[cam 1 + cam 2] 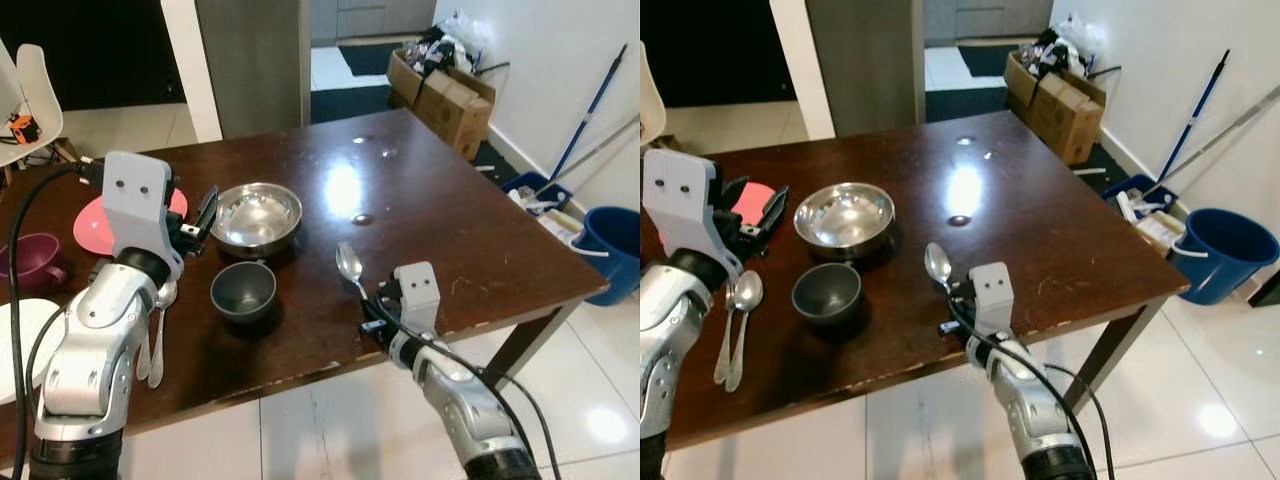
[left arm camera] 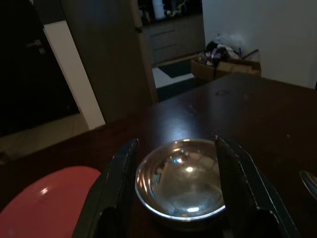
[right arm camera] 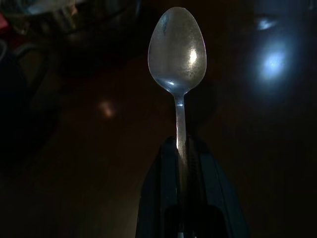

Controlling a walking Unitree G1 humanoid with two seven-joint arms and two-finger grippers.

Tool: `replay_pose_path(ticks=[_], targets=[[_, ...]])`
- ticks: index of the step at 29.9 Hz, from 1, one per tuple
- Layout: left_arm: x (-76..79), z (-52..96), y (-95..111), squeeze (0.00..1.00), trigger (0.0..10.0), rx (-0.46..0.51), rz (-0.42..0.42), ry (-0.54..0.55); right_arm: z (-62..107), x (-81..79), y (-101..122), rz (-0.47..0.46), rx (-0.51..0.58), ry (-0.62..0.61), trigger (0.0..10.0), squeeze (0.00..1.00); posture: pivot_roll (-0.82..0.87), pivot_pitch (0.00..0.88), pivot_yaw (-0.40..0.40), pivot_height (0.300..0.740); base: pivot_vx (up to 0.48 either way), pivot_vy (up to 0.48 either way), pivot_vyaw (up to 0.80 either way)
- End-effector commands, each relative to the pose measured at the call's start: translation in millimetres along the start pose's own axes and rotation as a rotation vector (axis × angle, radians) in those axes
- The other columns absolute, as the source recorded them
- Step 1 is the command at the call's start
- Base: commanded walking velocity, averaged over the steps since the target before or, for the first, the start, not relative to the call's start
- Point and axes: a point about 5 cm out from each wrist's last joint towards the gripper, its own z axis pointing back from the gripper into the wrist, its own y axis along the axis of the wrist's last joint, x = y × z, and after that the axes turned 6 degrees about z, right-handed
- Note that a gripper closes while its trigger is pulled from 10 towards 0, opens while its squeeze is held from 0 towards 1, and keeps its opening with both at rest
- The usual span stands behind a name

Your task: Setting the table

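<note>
My right gripper (image 1: 372,305) is shut on the handle of a metal spoon (image 1: 350,264), whose bowl (image 3: 177,49) points out over the dark wooden table (image 1: 440,210) near its front edge. My left gripper (image 1: 205,222) is open and hovers just left of a steel bowl (image 1: 257,216); the wrist view frames that steel bowl (image 2: 181,178) between the two black fingers (image 2: 118,186). A small dark grey mug (image 1: 243,290) sits in front of the steel bowl. Two more spoons (image 1: 737,325) lie at the table's left front.
A pink plate (image 1: 95,222), a maroon mug (image 1: 32,262) and a white plate (image 1: 22,335) are at the left. Cardboard boxes (image 1: 445,90), a blue bucket (image 1: 612,250) and mop handles (image 1: 590,120) stand to the right of the table. A white chair (image 1: 30,90) is at far left.
</note>
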Motion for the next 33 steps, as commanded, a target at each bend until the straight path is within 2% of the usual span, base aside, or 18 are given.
replay_pose_path(ticks=[1,2,4,7,8,9,10,11,12,13,22,28,29,31,32,33], targets=[[-0.2,1.2,1,0.0,10.0,-0.012,-0.001,-0.012,-2.2,-2.1,-3,0.011,-0.005,0.019,10.0,0.07,0.12,0.067,0.129,0.74,0.0,0.0,0.0],[0.0,2.3,1,0.0,10.0,-0.014,-0.003,-0.011,-4.0,-0.7,-1,0.016,0.0,0.021,10.0,0.12,0.12,0.066,0.127,0.74,0.0,0.0,0.0],[0.6,4.1,1,0.0,10.0,-0.018,-0.003,-0.01,-7.3,1.5,2,0.024,0.01,0.025,10.0,0.16,0.13,0.065,0.126,0.74,0.0,0.0,0.0],[1.1,5.3,1,0.0,10.0,-0.021,-0.003,-0.01,-10.8,1.9,3,0.028,0.015,0.031,10.0,0.16,0.13,0.063,0.124,0.74,0.0,0.0,0.0],[1.3,5.5,2,0.0,10.0,-0.022,-0.003,-0.009,-11.9,1.6,3,0.029,0.015,0.035,10.0,0.24,0.13,0.063,0.122,0.74,0.0,0.0,0.0],[1.3,5.5,2,0.0,10.0,-0.022,-0.003,-0.009,-11.9,1.6,3,0.029,0.015,0.035,10.0,0.24,0.13,0.063,0.122,0.74,0.0,0.0,0.0],[1.5,5.9,2,0.0,10.0,-0.023,-0.003,-0.008,-14.2,0.6,3,0.032,0.016,0.045,10.0,0.45,0.14,0.062,0.12,0.74,0.0,0.0,0.0],[1.5,5.9,2,0.0,10.0,-0.023,-0.003,-0.008,-14.2,0.6,3,0.032,0.016,0.045,10.0,0.45,0.14,0.062,0.12,0.74,0.0,0.0,0.0],[1.6,6.2,2,0.0,10.0,-0.023,-0.003,-0.008,-15.0,0.1,3,0.035,0.018,0.048,10.0,0.58,0.14,0.061,0.12,0.74,0.0,0.0,0.0],[2.0,6.6,2,0.0,10.0,-0.025,-0.002,-0.008,-16.8,-0.5,5,0.035,0.026,0.052,10.0,0.99,0.14,0.06,0.12,0.74,0.0,0.0,0.0],[6.8,6.9,1,0.0,10.0,-0.027,0.008,-0.015,-21.9,1.3,14,0.027,0.069,0.044,10.0,1.0,0.13,0.053,0.118,0.74,0.0,0.0,0.0],[11.4,5.4,-1,0.0,10.0,-0.03,0.023,-0.023,-18.0,3.1,23,0.023,0.118,0.034,10.0,1.0,0.12,0.051,0.117,0.74,0.0,0.0,0.0],[15.1,5.1,-4,0.0,10.0,-0.039,0.034,-0.027,-13.3,2.8,28,0.031,0.15,0.03,10.0,0.3,0.1,0.049,0.115,0.74,0.0,0.0,0.0],[15.1,5.1,-4,0.0,10.0,-0.039,0.034,-0.027,-13.3,2.8,28,0.031,0.15,0.03,10.0,0.3,0.1,0.049,0.115,0.74,0.0,0.0,0.0],[17.1,5.1,-6,0.0,10.0,-0.043,0.039,-0.03,-10.8,2.7,30,0.034,0.165,0.027,10.0,0.0,0.09,0.047,0.114,0.74,0.0,0.0,0.0],[22.7,5.0,-12,0.0,10.0,-0.061,0.056,-0.035,-1.1,1.2,35,0.034,0.206,0.015,10.0,0.0,0.07,0.039,0.112,0.74,0.0,0.0,0.0]])
